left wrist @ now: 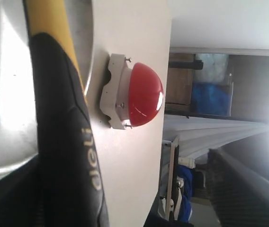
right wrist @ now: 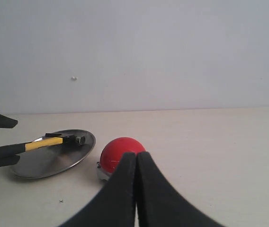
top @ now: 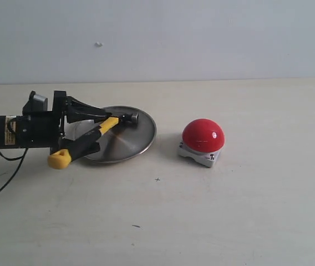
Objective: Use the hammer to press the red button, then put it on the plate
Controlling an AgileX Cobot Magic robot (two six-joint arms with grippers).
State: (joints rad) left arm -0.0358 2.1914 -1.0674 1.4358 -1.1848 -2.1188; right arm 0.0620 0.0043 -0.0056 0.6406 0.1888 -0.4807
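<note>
Hammer [top: 111, 124] half-hidden within released left end effector [top: 101, 127], clenched right end effector [right wrist: 136, 154] masking red button [right wrist: 116, 150]

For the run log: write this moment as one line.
left end effector: around hammer, grip unclear; hammer head: over plate; right end effector: shut
</note>
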